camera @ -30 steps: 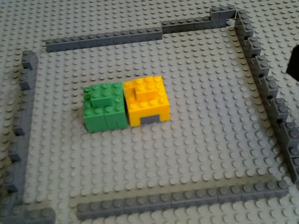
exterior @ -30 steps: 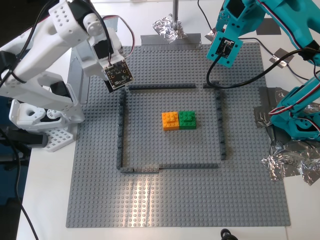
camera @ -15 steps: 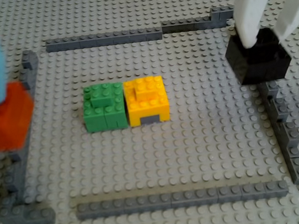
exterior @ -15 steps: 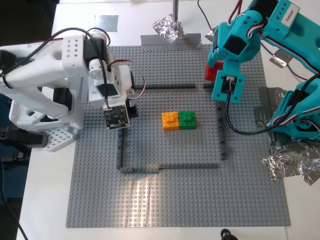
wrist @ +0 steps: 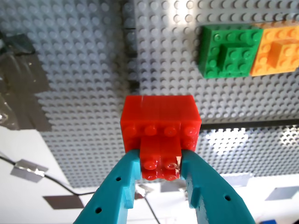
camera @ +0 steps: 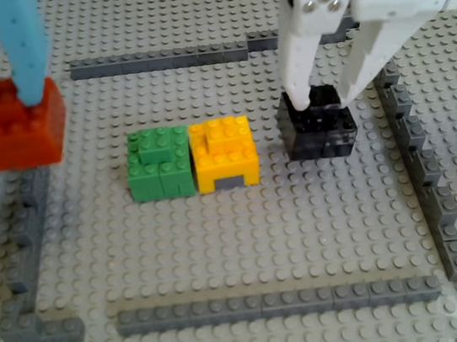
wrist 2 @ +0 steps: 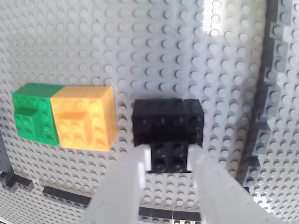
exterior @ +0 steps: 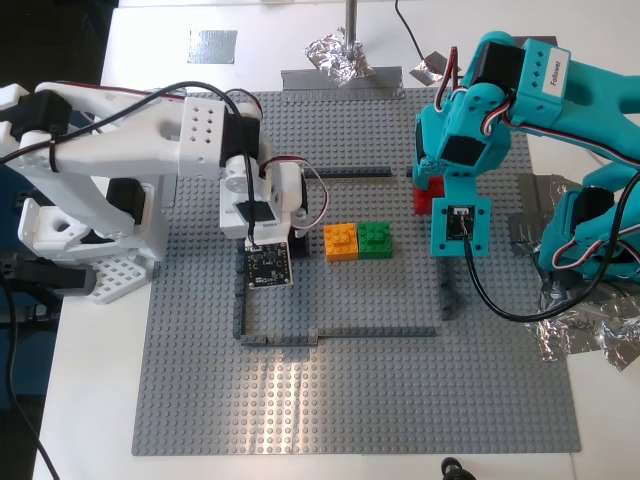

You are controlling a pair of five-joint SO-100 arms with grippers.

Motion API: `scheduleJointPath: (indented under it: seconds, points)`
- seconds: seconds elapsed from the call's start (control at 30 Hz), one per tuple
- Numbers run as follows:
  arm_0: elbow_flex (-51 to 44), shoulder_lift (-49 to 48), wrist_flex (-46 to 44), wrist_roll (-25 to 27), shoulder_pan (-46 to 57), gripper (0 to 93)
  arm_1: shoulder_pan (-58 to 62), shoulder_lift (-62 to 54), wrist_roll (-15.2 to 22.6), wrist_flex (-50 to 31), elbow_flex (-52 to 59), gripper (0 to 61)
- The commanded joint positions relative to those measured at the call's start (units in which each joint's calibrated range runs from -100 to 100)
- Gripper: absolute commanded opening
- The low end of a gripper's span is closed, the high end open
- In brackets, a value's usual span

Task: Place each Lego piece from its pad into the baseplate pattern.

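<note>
Both bricks nearer the row than before, black brick (camera: 318, 121) beside orange brick (camera: 224, 153)

This looks like a robotics lab or hobby workbench. 2 small printed arms, 1 white (exterior: 120, 130) and 1 teal (exterior: 560, 90), are fixed at opposite sides of a white surface (exterior: 90, 400) with loose servo cables (exterior: 500, 300). Tape patches (exterior: 213, 45), crumpled foil (exterior: 338, 52) and a grey studded baseplate (exterior: 350, 400) make up a staged test setup.
</note>
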Motion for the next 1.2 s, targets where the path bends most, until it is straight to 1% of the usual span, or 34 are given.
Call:
scheduleJointPath:
  seconds: [0.0,0.2,0.37,0.53,0.67,0.7,1.17]
  points:
    - [1.16,-0.76,-0.25,-1.39,-1.80,6.7,0.52,1.26,-0.34,-2.92,-1.72,0.2]
    - [4.14,-0.67,-0.49,-3.64,-4.05,6.7,0.38,2.63,-0.78,-4.95,-1.72,0.2]
    - [7.76,-0.58,-5.21,-4.03,-4.12,6.7,0.23,2.98,-0.93,-6.58,-0.81,0.2]
    - [10.65,-0.50,-7.49,-4.08,-4.12,6.7,0.23,3.32,-0.98,-7.64,0.00,0.2]
    - [10.10,1.65,-7.57,-4.12,-4.12,6.7,0.38,3.32,-1.02,-7.80,0.36,0.2]
    - [8.84,3.62,-7.89,-4.12,-4.12,6.7,0.60,3.23,-0.93,-8.61,0.90,0.2]
    - [6.31,6.88,-8.95,-4.12,-4.19,6.7,-0.13,2.63,-0.93,-8.37,1.44,0.2]
